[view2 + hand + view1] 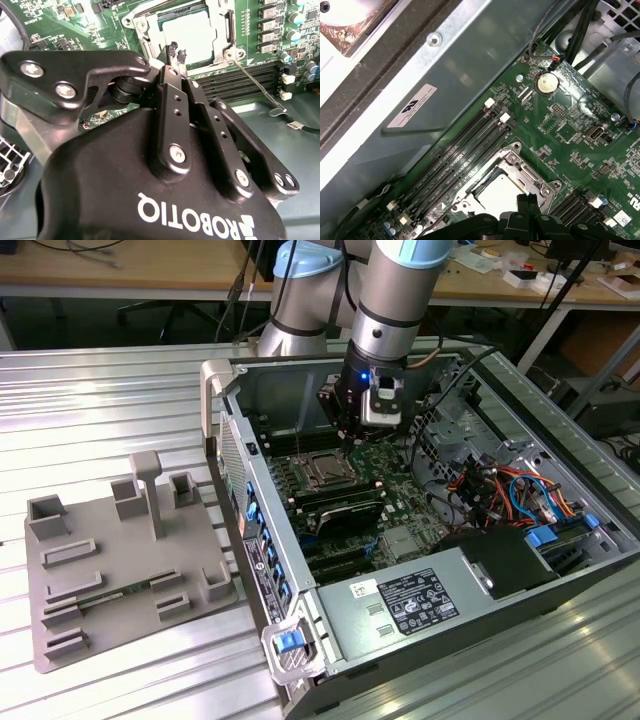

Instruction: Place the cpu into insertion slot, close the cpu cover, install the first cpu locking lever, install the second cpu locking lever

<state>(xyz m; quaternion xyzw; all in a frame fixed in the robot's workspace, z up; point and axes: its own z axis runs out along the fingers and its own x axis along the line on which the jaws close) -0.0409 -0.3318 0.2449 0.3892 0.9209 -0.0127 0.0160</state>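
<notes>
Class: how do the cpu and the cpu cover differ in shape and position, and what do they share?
The cpu is a solid, plain pale-grey square; the cpu cover is an open frame with a window. The cpu sits inside the window, while the cpu cover runs around its edges. Both are square, silvery and lie flat.

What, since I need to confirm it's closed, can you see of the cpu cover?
The cpu cover is a thin silvery metal frame with a square window. It lies flat on the green motherboard, closed over the cpu, whose pale metal top shows through the window. The gripper, fingers shut, sits at one edge; contact cannot be judged.
</notes>
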